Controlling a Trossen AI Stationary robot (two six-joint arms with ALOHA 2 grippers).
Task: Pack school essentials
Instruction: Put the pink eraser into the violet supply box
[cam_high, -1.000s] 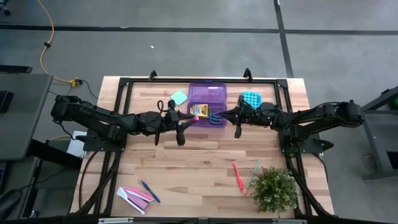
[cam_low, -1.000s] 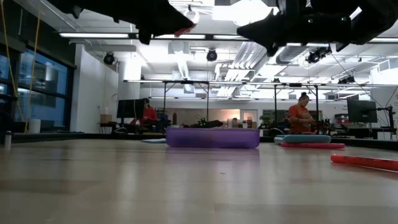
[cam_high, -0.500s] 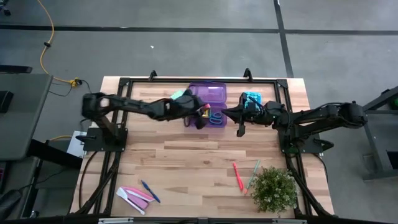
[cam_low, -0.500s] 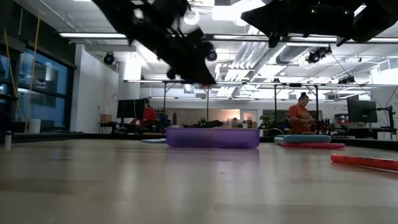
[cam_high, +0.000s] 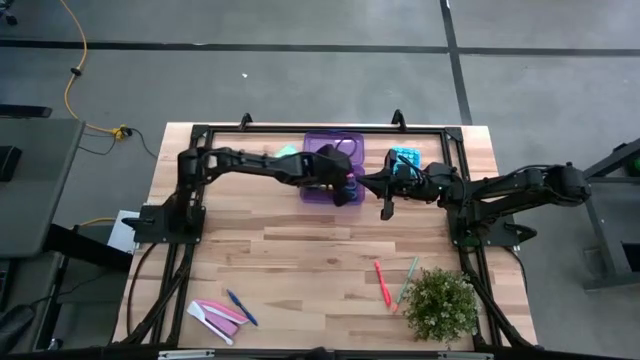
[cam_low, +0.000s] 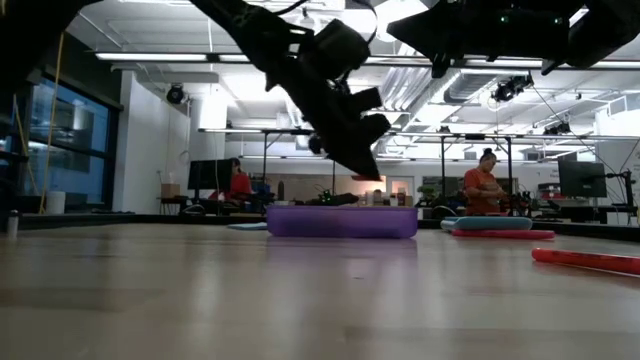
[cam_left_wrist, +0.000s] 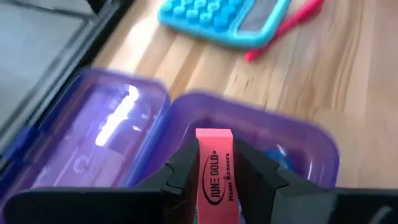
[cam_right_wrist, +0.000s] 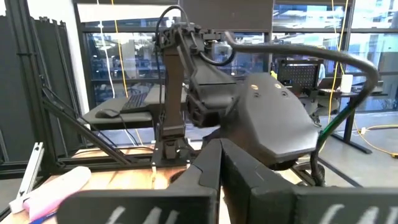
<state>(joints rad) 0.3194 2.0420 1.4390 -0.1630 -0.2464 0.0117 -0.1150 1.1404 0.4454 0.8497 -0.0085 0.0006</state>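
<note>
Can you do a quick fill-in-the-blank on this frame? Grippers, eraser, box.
1. The left gripper is shut on a pink ____.
2. That gripper hangs above the open ____ box.
3. The right gripper, with nothing between its fingers, is ____.
4. The potted plant stands on the ____ arm's side of the table.

Missing words: eraser; purple; shut; right
</note>
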